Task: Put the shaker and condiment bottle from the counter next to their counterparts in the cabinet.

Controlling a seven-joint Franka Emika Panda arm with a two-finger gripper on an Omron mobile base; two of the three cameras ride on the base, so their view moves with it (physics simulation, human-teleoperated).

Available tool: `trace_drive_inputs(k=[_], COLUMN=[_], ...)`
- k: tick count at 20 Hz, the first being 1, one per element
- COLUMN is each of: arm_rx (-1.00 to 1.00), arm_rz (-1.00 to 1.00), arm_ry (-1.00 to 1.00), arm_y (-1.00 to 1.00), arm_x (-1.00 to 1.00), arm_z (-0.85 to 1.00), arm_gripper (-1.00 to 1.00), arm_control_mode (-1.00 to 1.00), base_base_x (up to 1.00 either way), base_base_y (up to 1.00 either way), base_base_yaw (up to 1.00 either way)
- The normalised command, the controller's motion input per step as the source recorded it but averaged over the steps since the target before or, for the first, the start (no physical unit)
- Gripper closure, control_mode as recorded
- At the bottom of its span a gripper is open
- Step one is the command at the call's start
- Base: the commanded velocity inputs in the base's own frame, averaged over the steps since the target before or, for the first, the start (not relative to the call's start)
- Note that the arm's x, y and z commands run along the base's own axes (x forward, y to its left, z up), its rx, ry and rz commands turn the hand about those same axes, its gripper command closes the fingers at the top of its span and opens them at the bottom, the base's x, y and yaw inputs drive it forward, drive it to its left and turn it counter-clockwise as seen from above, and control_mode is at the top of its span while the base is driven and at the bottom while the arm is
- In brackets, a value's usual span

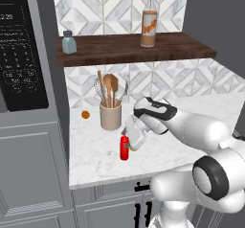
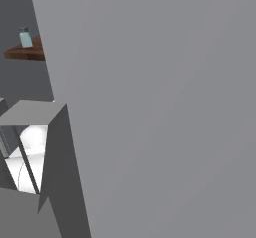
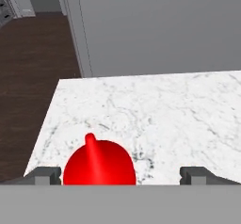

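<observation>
1. The red bottle is seen upright on the marble surface, near its front edge; it is plain red all over, with a pointed nozzle cap.
2. In the hand view the bottle is viewed from above as a round red dome with the nozzle tip leaning up and left, lying between the two dark fingertips and nearer the left one.
3. The gripper is held wide apart and nothing is gripped; whether a fingertip touches the bottle cannot be told.
4. In the left base view the gripper is placed just right of the bottle, and its tips are largely hidden by the hand's own body.
5. A patch of yellow-green is glimpsed at the gripper's lower edge; what it belongs to cannot be made out.
6. On the brown shelf, a blue-grey shaker is stood at the left and a tall clear bottle with an orange label at the right, well apart.
7. The label's print is too blurred to be read.
8. A beige utensil holder is set behind the red bottle, with a small orange ball to its left.
9. Digits on the dark oven panel at left are shown but cannot be read with certainty.
10. In the right base view, a grey panel covers most of the scene; the shaker and a cut-off end of the shelf are caught at the upper left.
</observation>
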Motion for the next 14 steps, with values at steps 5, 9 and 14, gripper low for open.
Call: trace_drive_inputs(k=[5,9,14], arm_rx=[0.0,0.0,0.02], arm_rz=[0.0,0.0,0.0], arm_ry=[-0.03,-0.01,-0.01], arm_y=[0.18,0.19,-0.01], arm_x=[-0.01,0.0,-0.01], arm_z=[-0.23,-0.18,-0.09], arm_gripper=[-1.0,1.0,1.0], arm_control_mode=[-1.0,-1.0,-1.0], base_base_x=[0.0,0.0,0.0], base_base_y=[0.0,0.0,0.0], base_base_yaw=[0.0,0.0,0.0])
